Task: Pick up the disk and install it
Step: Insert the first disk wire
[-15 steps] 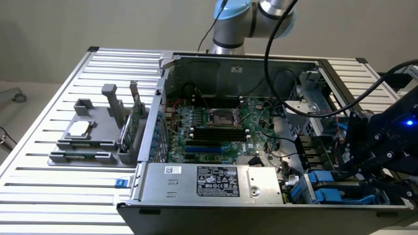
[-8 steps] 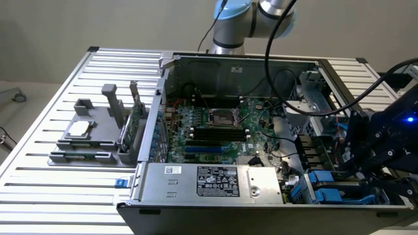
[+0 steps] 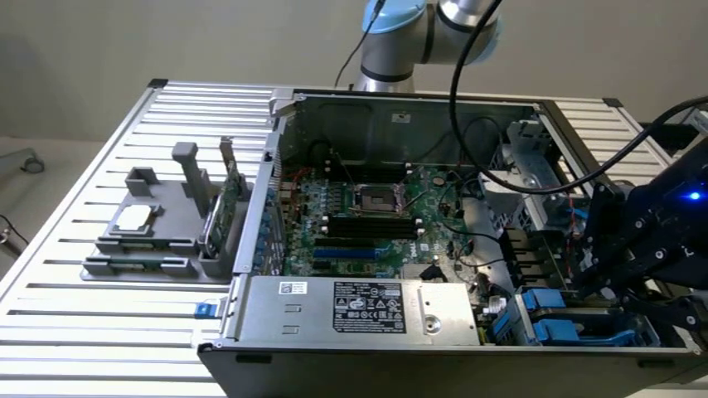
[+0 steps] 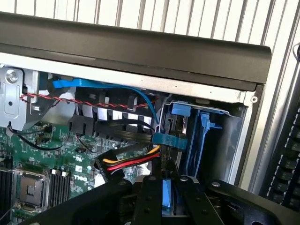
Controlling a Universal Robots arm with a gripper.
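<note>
Blue-framed disk pinched between claw fingers, clenched on it, just before drive bay.

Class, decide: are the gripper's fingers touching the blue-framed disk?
Touching. The wrist view shows it: the fingers press against both sides of the disk at its blue carrier edge, with no gap between them.

Disk: blue carrier edge visible, upright and edge-on, clamped in the gripper, near the drive bay.
</note>
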